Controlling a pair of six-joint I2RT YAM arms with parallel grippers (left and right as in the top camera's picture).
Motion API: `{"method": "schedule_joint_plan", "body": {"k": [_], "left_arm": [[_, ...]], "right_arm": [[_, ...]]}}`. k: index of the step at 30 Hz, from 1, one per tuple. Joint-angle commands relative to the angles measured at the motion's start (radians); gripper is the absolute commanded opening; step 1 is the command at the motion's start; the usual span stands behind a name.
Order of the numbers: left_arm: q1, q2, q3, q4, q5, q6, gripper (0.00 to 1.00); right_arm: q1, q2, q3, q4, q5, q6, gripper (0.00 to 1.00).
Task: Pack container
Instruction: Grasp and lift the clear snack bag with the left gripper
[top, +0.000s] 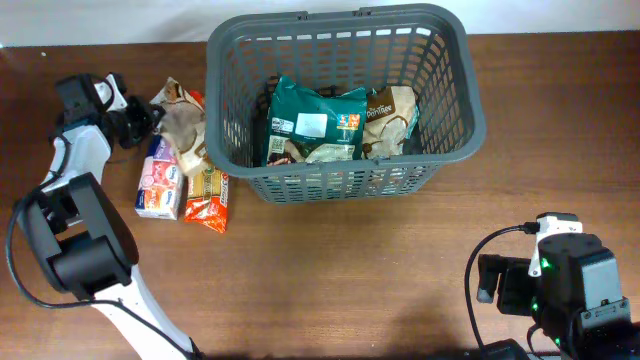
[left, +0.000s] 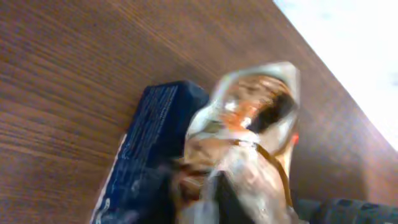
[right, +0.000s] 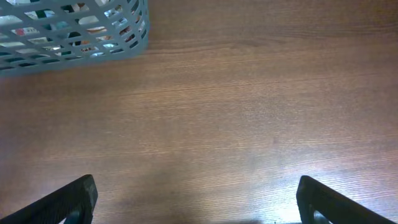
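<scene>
The container (top: 462, 90) is a large dark grey slotted basket at the table's back centre; its corner shows in the right wrist view (right: 74, 31). It holds a green packet (top: 315, 122) and a beige packet (top: 392, 115). My left gripper (top: 137, 122) is left of the basket, at the edge of a shiny brown snack packet (top: 182, 120). In the blurred left wrist view the fingers (left: 199, 200) look closed on that packet (left: 249, 118). My right gripper (right: 196, 190) is open and empty over bare table at the front right.
A pink-and-white packet (top: 160, 182) and an orange packet (top: 208, 195) lie left of the basket. The pink-and-white packet, whose side is dark blue, lies against the brown one. The right arm's base (top: 565, 285) is at the front right corner.
</scene>
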Motion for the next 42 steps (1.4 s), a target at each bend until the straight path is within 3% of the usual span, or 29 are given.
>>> {"method": "schedule_joint_plan", "body": {"k": [1, 11, 21, 28, 32, 38, 42], "left_arm": [[-0.012, 0.031, -0.007, -0.014, 0.016, 0.003, 0.02], [-0.009, -0.024, 0.096, -0.034, 0.076, 0.009, 0.02], [-0.035, -0.341, 0.179, -0.040, 0.016, 0.015, 0.02], [-0.093, -0.576, 0.218, -0.036, 0.018, 0.174, 0.02], [-0.112, -0.652, 0.282, -0.025, 0.122, 0.237, 0.02], [-0.187, -0.637, 0.311, -0.021, 0.250, 0.237, 0.02], [-0.273, -0.589, 0.312, 0.064, 0.314, 0.201, 0.02]], "right_arm": [[-0.002, -0.007, -0.006, 0.003, -0.005, -0.007, 0.99], [-0.002, -0.007, -0.006, 0.003, -0.005, -0.007, 0.99], [-0.002, -0.007, -0.006, 0.003, -0.005, -0.007, 0.99], [-0.002, -0.007, -0.006, 0.003, -0.005, -0.007, 0.99], [-0.002, -0.007, -0.006, 0.003, -0.005, -0.007, 0.99], [-0.002, -0.007, -0.006, 0.003, -0.005, -0.007, 0.99], [-0.002, -0.007, -0.006, 0.003, -0.005, -0.007, 0.99]]}}
